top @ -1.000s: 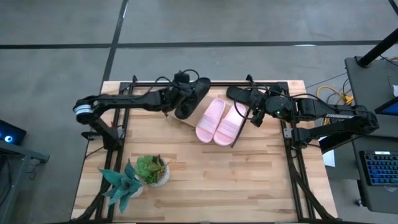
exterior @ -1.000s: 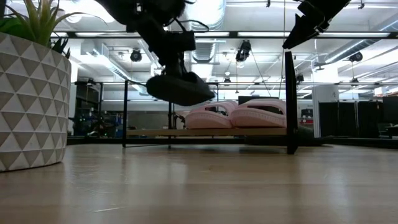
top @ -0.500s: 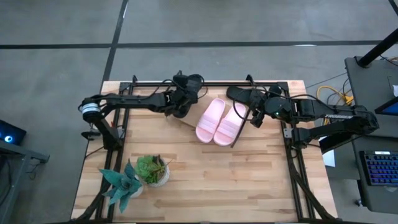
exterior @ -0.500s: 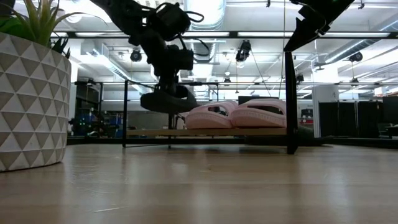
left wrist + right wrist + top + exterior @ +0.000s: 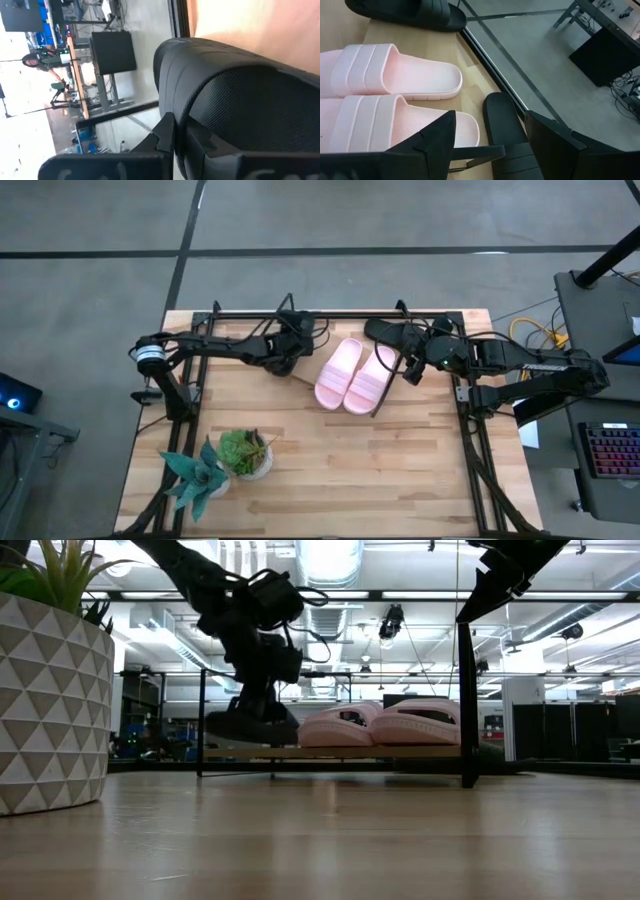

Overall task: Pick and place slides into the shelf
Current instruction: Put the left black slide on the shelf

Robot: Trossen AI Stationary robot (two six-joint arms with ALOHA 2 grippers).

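Observation:
My left gripper (image 5: 283,352) stands over the left end of the shelf (image 5: 400,752), shut on a black slide (image 5: 250,726) that it mostly hides from above. Two pale pink slides (image 5: 340,370) (image 5: 370,380) lie side by side on the shelf board. The second black slide (image 5: 388,332) lies past the shelf's right end, near the table's far edge. My right gripper (image 5: 408,365) is open and hangs high over this slide (image 5: 506,127), one finger on either side, touching nothing. My left gripper holds the black slide by its wide ridged strap (image 5: 175,70), coming in at a slant, more sideways than down. One finger (image 5: 167,137) shows against the strap's edge; the other shows inside the strap. The slide sits level below the fingers, its sole (image 5: 245,740) down at the shelf board's left end.
Two potted plants (image 5: 245,452) (image 5: 195,475) stand at the table's near left; the patterned pot (image 5: 50,710) fills the low view's left. The shelf's black wire posts (image 5: 466,705) rise at its ends. A person (image 5: 35,62) is far off in the room.
My left gripper has come down and toward the table's left with the black slide. The slide was lifted clear above the shelf and slanted; it now sits level at the board's left end, under the gripper. The right arm has kept still.

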